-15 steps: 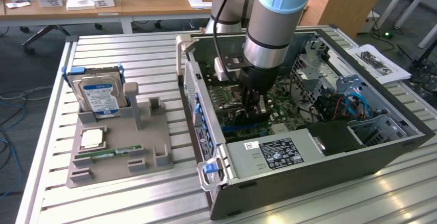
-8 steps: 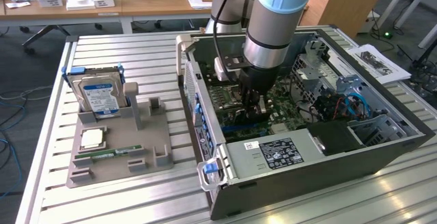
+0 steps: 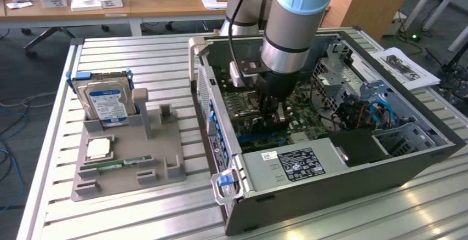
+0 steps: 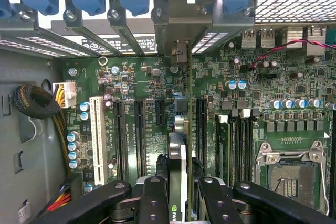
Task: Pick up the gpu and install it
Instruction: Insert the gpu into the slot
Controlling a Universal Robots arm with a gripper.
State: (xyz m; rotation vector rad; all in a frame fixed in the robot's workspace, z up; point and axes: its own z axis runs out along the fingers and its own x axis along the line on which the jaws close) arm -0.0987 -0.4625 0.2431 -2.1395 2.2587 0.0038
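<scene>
one office room with wooden desks [image 3: 146, 7] sits behind the ribbed metal tabletop [image 3: 131, 59], which carries the open dark computer case [image 3: 351, 180] and a grey parts tray [image 3: 117, 180] holding the silver hard drive [image 3: 106, 104]. inside the case the tool [image 3: 273, 120] is clamped on the thin dark gpu card [image 4: 177, 153], edge-on above the green motherboard's [image 4: 294, 85] long black slots [image 4: 139, 140]. pick-up looks done; seating seems unfinished, contact with a slot unclear.

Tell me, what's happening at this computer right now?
The robot's gripper is down inside the open computer case, holding the gpu edge-on over the expansion slots on the motherboard. Whether it is seated is unclear. The hard drive and memory stick sit in the grey holder beside the case.
</scene>
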